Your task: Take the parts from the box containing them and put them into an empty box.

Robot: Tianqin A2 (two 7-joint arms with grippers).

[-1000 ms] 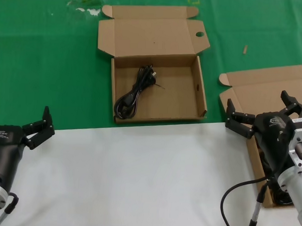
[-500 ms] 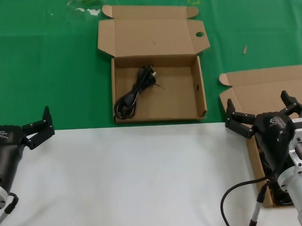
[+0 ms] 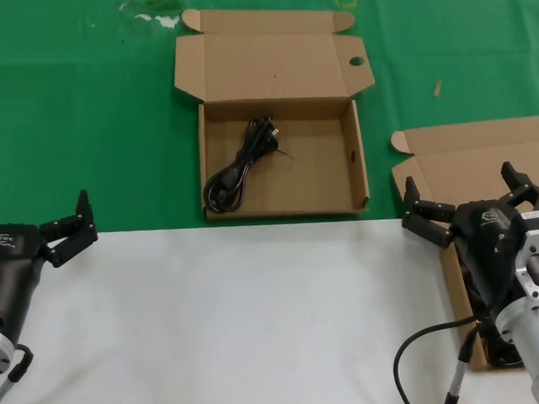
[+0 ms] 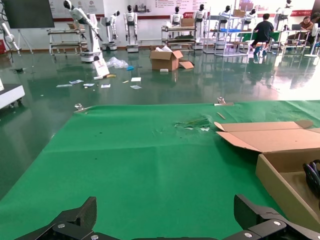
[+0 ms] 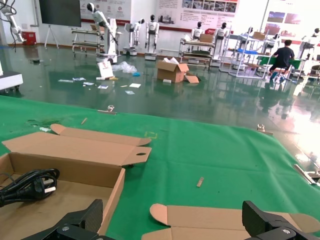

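Nothing has moved since the earlier frames that we can detect: both arms and both boxes sit exactly as they did a second ago. Nearest to us, the left gripper [image 3: 74, 222] hangs over the edge where the white sheet [image 3: 246, 317] meets the green mat [image 3: 94, 114], its two fingers spread apart with nothing between them; in its own wrist view the black fingertips [image 4: 75, 220] stand wide with only green mat ahead of them. On the other side, the right gripper [image 3: 470, 209] hovers with its fingers likewise splayed and empty, directly above the opened lid of the plain-lidded box [image 3: 468, 166], whose interior is largely hidden beneath the gripper body. We can make out only a dark shape under the wrist there and cannot tell what it is. Ahead of the left gripper and off to its right, and well to the left of the right gripper, lies the box with the pierced tab [image 3: 280, 162], lid folded back flat on the mat, the round hole [image 3: 357, 61] showing in the tab on the side nearer the right gripper. One bundled black cord [image 3: 242, 163] rests on this box's floor, in the half nearer the left gripper, lying slantwise with its plug end toward the lid hinge. Beyond the boxes, the right wrist view shows a small tan scrap [image 5: 200, 181] on the mat.
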